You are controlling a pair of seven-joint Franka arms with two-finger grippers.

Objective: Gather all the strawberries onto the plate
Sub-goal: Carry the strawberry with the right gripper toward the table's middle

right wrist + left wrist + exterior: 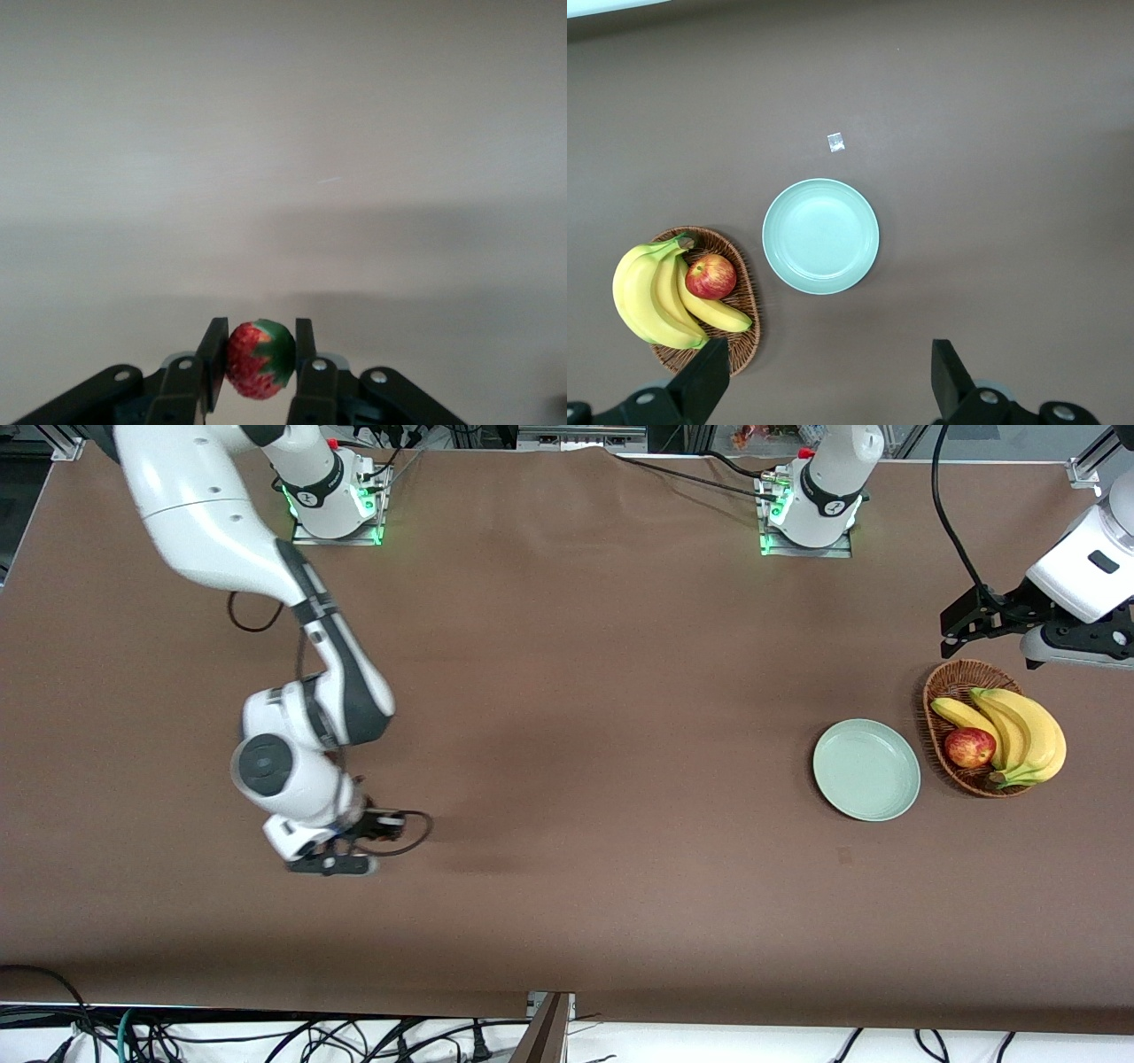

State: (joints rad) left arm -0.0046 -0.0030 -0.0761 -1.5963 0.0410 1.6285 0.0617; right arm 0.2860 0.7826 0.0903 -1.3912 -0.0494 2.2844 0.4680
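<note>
Right wrist view: strawberry (258, 359) pinched inside right gripper (256, 359)

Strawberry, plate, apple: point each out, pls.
strawberry (257, 360): right wrist view, red body between the fingers of the right hand.
plate (866, 770): front view, bare centre.
apple (969, 747): front view, red skin, in the basket.

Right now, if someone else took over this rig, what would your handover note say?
Right end effector: shut on a strawberry, low over the table toward the right arm's end.
Left end effector: open, waiting above the basket.
Plate: empty, beside the basket holding bananas and an apple.
Done: one strawberry gripped, none delivered.
Left: carry it to the plate; no other strawberries are in view.
</note>
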